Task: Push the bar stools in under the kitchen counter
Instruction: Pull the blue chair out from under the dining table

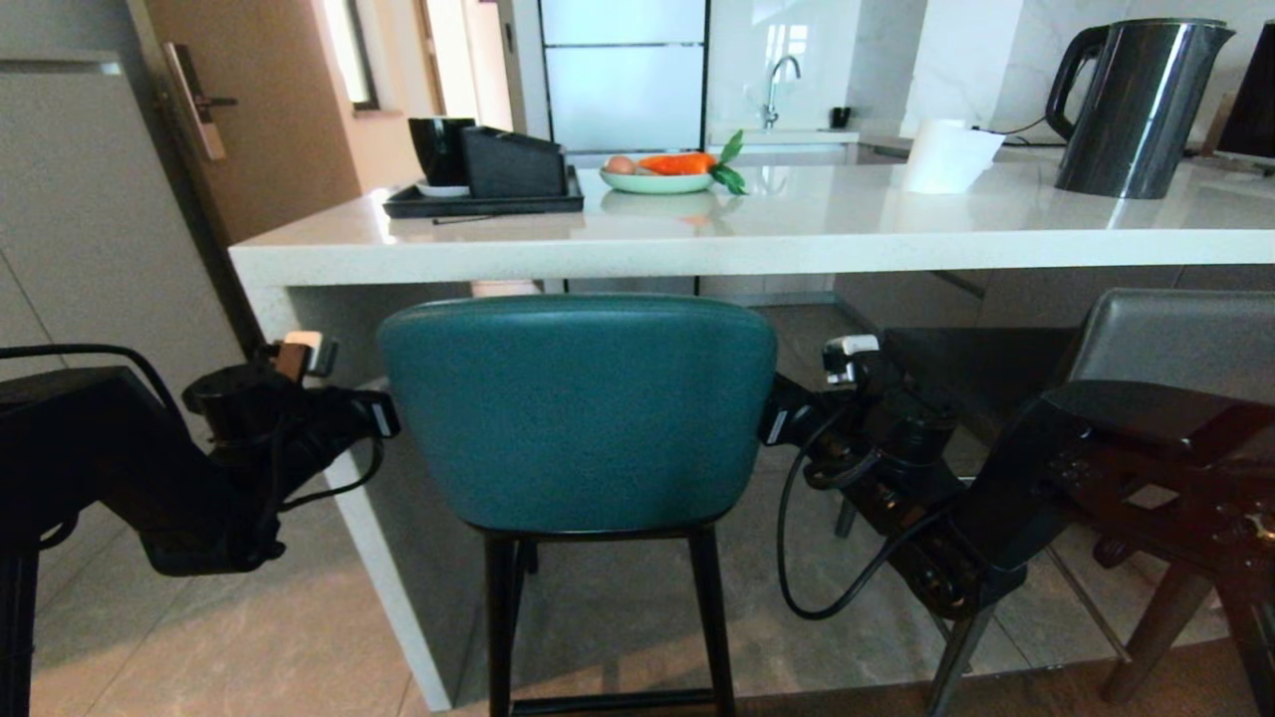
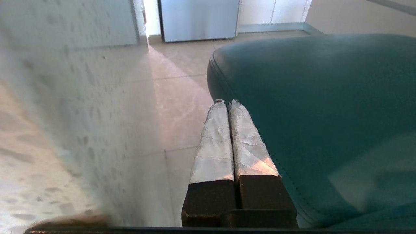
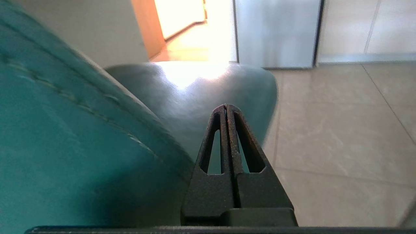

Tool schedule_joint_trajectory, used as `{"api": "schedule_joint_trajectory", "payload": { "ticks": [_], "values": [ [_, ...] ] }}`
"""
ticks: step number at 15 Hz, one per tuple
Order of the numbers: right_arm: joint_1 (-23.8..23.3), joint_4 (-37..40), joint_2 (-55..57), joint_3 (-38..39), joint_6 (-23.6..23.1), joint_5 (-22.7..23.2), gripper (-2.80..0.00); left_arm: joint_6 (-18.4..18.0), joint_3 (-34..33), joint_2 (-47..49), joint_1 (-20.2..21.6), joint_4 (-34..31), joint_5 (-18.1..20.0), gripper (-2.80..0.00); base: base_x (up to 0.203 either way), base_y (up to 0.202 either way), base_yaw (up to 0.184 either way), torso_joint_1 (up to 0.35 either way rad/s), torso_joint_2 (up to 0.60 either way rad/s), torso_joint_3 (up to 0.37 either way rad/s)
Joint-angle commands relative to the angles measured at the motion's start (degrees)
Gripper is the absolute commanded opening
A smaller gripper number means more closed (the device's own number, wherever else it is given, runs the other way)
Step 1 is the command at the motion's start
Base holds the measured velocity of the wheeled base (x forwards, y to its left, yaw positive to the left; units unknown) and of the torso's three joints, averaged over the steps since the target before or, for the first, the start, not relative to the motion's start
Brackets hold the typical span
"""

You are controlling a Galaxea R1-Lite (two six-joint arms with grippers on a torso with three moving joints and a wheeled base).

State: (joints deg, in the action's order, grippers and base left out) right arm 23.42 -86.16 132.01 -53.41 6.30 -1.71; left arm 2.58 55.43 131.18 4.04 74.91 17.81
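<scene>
The teal stool point(image 1: 578, 413) stands in the middle, its back just below the edge of the white stone bench point(image 1: 757, 234). The left gripper point(image 2: 227, 103) is at the stool's 9 o'clock side, between the stool and the white end leg point(image 1: 398, 558); its fingers point(image 2: 213, 143) are pressed together and hold nothing. The right gripper point(image 3: 226, 107) is at the 3 o'clock side, its fingers point(image 3: 240, 139) closed too, holding nothing. The grey stool point(image 1: 1175, 344) is at 3 o'clock, farther out.
</scene>
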Motion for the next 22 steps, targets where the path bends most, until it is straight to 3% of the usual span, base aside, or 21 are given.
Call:
{"api": "schedule_joint_trajectory", "payload": {
  "ticks": [1,6,14,18,22],
  "values": [
    [0.1,-0.5,1.2,-1.7,0.0,-0.1,-2.80,0.3,1.3,1.4,-0.1,-0.7,0.4,-2.80,0.000,0.000,0.000,0.000,0.00,0.000],
    [2.5,-1.5,2.9,-2.4,-0.1,-0.1,-2.80,1.8,1.2,1.0,-2.9,-0.9,0.3,-2.80,0.000,0.000,0.000,0.000,0.00,0.000],
    [2.1,-1.5,2.7,-2.3,0.0,-0.1,-2.80,1.8,-3.1,-1.8,-9.9,-0.6,0.3,-2.80,0.000,0.000,0.000,0.000,0.00,0.000],
    [2.4,-1.5,1.6,-1.6,-0.1,-0.1,-2.80,1.9,-8.6,-5.7,-12.5,0.1,0.3,-2.80,0.000,0.000,0.000,0.000,0.00,0.000],
    [5.0,-1.5,0.1,0.5,-0.1,-0.1,-2.80,1.8,-13.4,-6.1,-13.4,5.2,0.2,-2.80,0.000,0.000,0.000,0.000,0.00,0.000]
  ]
}}
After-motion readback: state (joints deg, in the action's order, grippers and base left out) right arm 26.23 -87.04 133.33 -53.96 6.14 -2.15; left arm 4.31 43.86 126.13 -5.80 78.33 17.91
